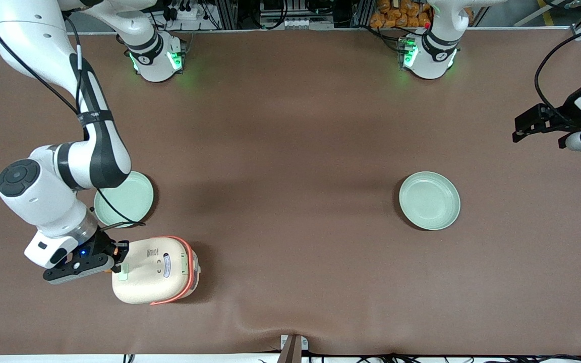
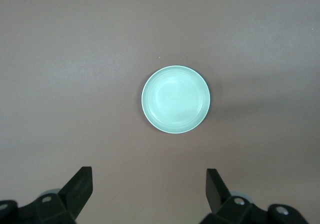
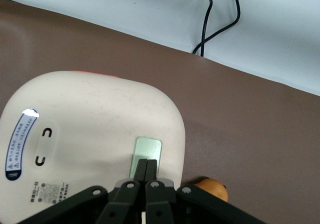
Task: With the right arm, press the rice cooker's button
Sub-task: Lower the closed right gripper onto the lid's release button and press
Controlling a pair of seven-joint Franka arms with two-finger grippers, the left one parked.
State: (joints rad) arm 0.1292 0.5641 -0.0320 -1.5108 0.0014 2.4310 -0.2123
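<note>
Closed black gripper (image 3: 146,170) of the white right arm (image 1: 43,196) holds its pressed-together fingertips just over the small mint-green button (image 3: 148,151) in the cream-white rounded rice cooker (image 1: 154,270). Just beside the cooker lies a round pale green plate (image 1: 134,194).

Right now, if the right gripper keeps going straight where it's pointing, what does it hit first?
Most likely the button on the rice cooker: the gripper, fingers shut, sits right at it, though the remaining gap is unclear.

No print could be read: the rice cooker (image 3: 90,134) lid's oval sticker (image 3: 20,145) and printed labels (image 3: 47,191) stayed illegible.
</note>
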